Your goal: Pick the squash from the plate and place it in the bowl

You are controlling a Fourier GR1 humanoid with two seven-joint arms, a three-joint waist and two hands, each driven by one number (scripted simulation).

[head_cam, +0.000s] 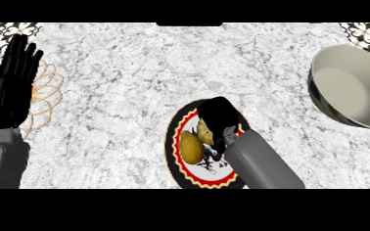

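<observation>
Smooth yellow fruit sitting on the plate (175, 127), lower middle of the head view. Long axis running roughly up-and-down in the frame, tilted a bit, one end toward the top of the view and the other toward the bottom edge. The squash is the paler lump just right of it, partly hidden.

Right robot hand (219, 117) parked right over the plate, grey forearm coming in from the lower right on a diagonal. Black fingers curled down over the squash, wrapped onto it as far as can be seen. Palm covering a good chunk of the plate's top right.

Plate itself: black rim, red scalloped ring, white centre with some dark pattern. Holding the squash and the yellow fruit, nothing else visible.

Bowl (339, 85) way off at the right edge, well apart from the plate, pale inside, dark outer wall, tipped open toward the view. Nothing in it.

Left robot hand (19, 78) at the far left edge, fingers straight and up, resting over a thin orange wire-looking trivet (48, 95). All on a white-grey marbled surface (130, 78).
</observation>
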